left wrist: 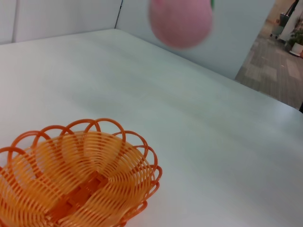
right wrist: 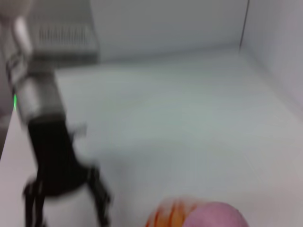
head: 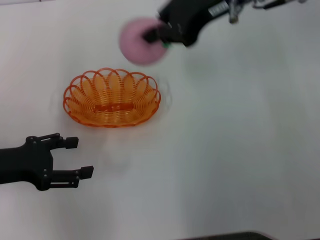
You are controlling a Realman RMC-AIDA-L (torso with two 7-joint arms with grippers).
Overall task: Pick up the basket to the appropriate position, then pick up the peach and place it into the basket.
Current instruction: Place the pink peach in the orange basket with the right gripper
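Gripping the peach (head: 141, 42), a round pale-pink ball, in the right end effector (head: 156, 36), raised above the white tabletop (head: 240, 140). Just below and beside it, resting on the tabletop: the basket (head: 112, 98), orange looped wire, scalloped rim. Left end effector (head: 79, 157) released, fingers spread, near the basket.

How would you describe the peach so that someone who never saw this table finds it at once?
Start at the white table and find the orange wire basket near its middle. Just beyond the basket, the right tool holds the peach above the surface. It is the only round, pale-pink thing; the left tool is open and empty.
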